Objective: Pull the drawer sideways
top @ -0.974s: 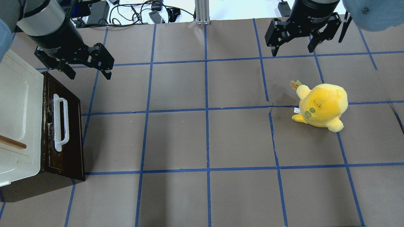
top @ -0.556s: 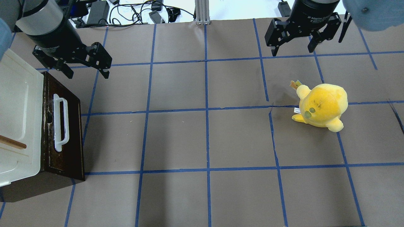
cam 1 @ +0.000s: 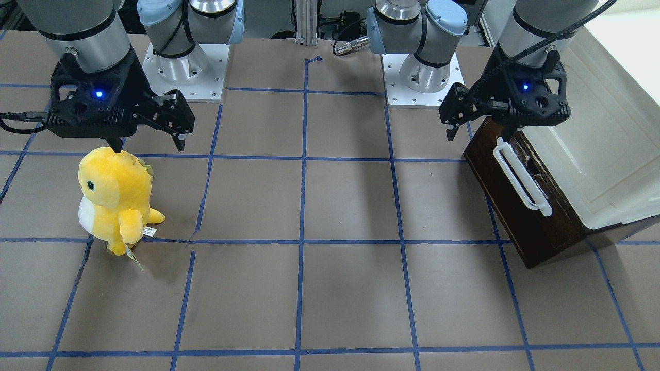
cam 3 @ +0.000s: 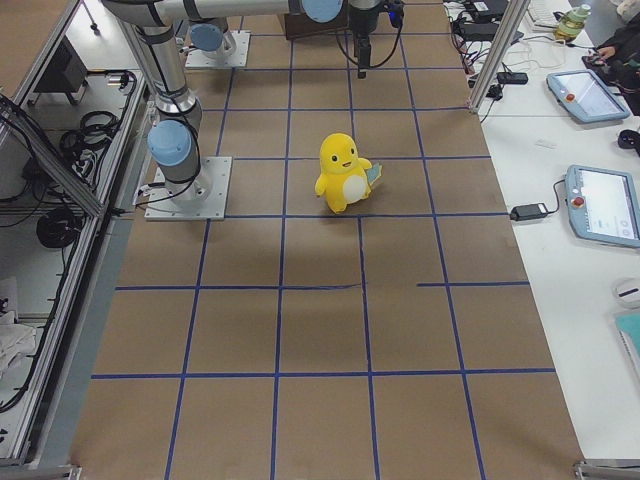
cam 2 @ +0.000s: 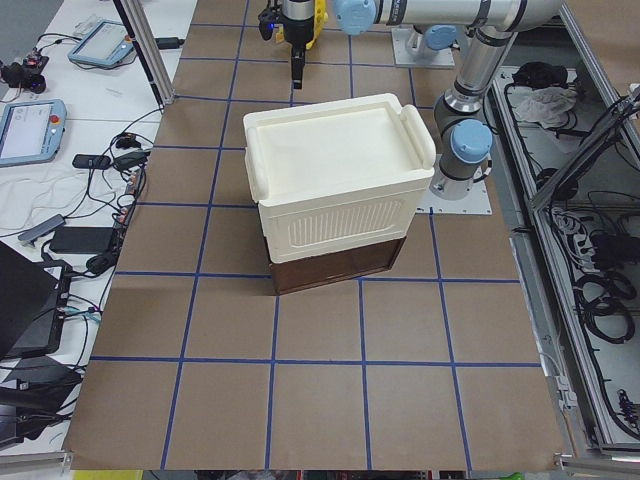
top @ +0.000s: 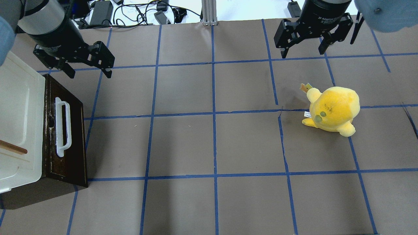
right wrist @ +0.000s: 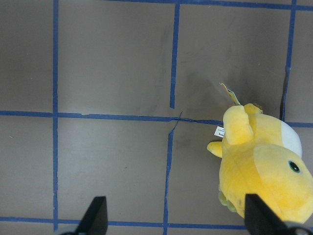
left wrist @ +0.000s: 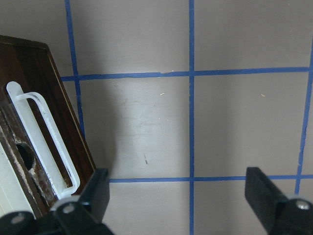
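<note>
The drawer has a dark brown front and a long white bar handle, and sits at the table's left edge under a cream-white box. It also shows in the front view and the left wrist view. My left gripper is open and empty. It hovers just beyond the drawer's far corner, apart from the handle. My right gripper is open and empty at the far right, beyond the plush.
A yellow plush toy stands on the right half of the table. The cream-white plastic box covers the drawer's body, and nothing lies on it. Cables lie past the far edge.
My left gripper has shifted slightly toward the far edge, a little further from the drawer's far corner. The right arm, drawer and plush have not moved.
</note>
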Robot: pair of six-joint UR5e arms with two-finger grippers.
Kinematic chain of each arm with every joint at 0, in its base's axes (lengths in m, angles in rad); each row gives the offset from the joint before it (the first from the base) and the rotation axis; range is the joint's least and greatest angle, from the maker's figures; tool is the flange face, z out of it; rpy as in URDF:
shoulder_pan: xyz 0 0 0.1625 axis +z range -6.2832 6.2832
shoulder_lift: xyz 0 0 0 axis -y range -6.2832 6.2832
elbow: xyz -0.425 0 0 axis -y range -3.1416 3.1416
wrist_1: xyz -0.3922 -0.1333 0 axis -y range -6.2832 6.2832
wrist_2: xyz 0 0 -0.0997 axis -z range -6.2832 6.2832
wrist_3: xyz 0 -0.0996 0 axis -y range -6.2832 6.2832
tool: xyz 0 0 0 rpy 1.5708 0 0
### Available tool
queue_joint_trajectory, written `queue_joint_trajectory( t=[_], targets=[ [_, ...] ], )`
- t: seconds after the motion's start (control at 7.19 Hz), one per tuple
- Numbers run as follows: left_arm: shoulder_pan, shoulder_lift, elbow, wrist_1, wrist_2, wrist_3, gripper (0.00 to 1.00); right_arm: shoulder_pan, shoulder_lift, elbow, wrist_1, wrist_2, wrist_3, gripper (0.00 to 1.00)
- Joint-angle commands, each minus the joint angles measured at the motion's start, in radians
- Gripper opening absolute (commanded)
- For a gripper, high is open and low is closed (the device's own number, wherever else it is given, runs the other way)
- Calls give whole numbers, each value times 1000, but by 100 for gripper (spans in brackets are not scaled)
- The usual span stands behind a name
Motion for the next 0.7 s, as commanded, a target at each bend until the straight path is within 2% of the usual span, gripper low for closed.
queue_joint_trajectory(
  t=[0.0, 0.14, 0.28, 0.42, 0.56],
  targets=[
    [4, -33, -36, 68, -3, -14, 100, 0, 0, 0, 0, 1, 0, 100],
    [2, -53, -87, 113, 6, -11, 100, 0, 0, 0, 0, -1, 0, 100],
    [0, -70, -140, 199, 61, -63, 100, 0, 0, 0, 0, -1, -2, 100],
    [-4, -105, -182, 217, 168, -186, 100, 0, 0, 0, 0, 1, -2, 100],
    [-4, -141, -192, 226, 228, -248, 100, 0, 0, 0, 0, 1, -2, 100]
  ],
)
